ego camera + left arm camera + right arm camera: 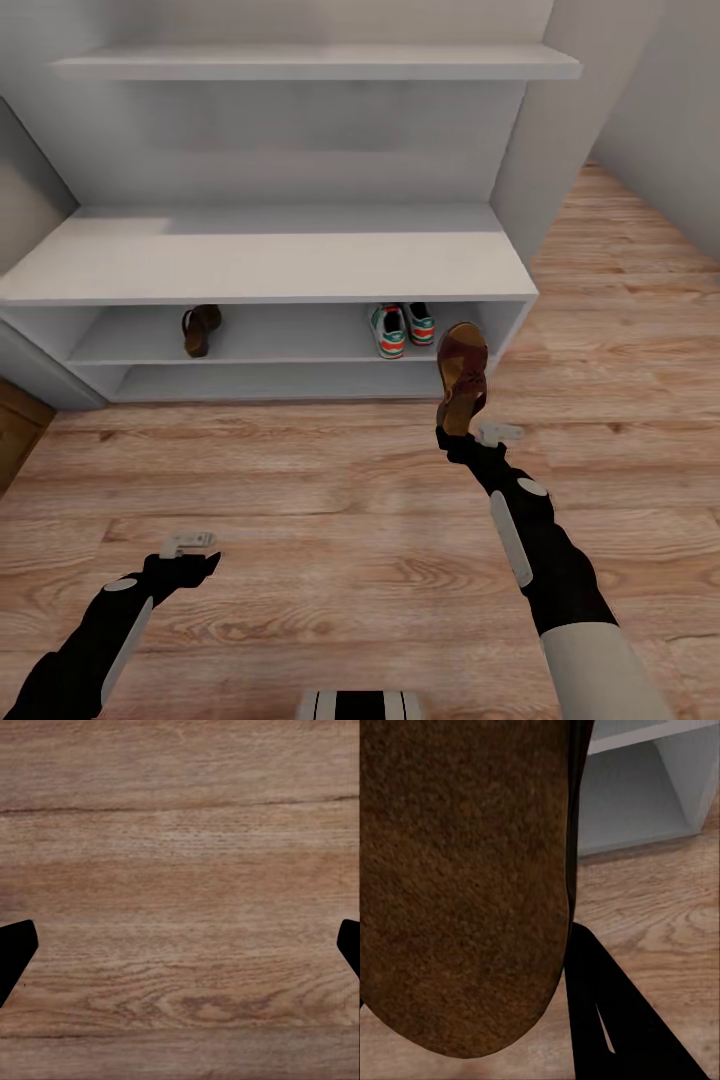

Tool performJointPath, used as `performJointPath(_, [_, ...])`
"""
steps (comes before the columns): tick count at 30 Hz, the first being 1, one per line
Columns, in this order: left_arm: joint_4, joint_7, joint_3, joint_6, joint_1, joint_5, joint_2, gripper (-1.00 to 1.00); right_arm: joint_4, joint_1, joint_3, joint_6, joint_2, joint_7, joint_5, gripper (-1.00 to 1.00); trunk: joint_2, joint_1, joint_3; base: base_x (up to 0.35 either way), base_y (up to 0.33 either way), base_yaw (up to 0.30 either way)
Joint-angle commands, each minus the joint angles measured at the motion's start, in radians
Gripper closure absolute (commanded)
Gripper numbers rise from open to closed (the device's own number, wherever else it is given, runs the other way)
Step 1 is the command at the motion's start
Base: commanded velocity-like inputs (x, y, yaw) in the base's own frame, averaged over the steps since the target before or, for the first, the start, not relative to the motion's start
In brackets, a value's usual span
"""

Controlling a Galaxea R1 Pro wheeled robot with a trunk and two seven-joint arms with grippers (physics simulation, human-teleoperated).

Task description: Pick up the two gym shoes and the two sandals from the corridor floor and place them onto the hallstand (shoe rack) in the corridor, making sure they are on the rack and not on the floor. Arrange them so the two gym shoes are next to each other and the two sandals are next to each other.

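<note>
Brown leather, the second sandal (pixel 462 385) hangs clamped in the right gripper (pixel 452 432) before the rack (pixel 260 262). It should travel left past the sneakers (pixel 402 328) and land beside its mate (pixel 199 329). Left gripper (pixel 190 560) idles wide above the floor (pixel 330 520).

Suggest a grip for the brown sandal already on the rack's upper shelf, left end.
Take the dark-brown strappy leather sandal at the end nearest the shelf's front edge, coming straight in from the open front of the pale grey-white shoe rack. It seems to lie lengthwise, pointing outward, and the top board blocks any approach from above. Fingers should straddle its narrow width.
</note>
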State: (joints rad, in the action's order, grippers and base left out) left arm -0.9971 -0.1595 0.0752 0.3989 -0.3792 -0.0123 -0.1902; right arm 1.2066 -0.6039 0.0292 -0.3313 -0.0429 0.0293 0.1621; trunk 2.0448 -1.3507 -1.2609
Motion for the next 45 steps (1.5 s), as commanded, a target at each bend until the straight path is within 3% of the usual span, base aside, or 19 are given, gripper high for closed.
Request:
performJointPath(1, [0.000,0.000,0.000,0.000,0.000,0.000,0.000,-1.00,0.000,0.000,0.000,0.000,0.000,0.000,0.003,1.00,0.000,0.000,0.000,0.000,0.317,0.000])
performJointPath(45, [0.001,0.000,0.000,0.000,0.000,0.000,0.000,-1.00,0.000,0.000,0.000,0.000,0.000,0.000,0.003,1.00,0.000,0.000,0.000,0.000,0.316,0.000])
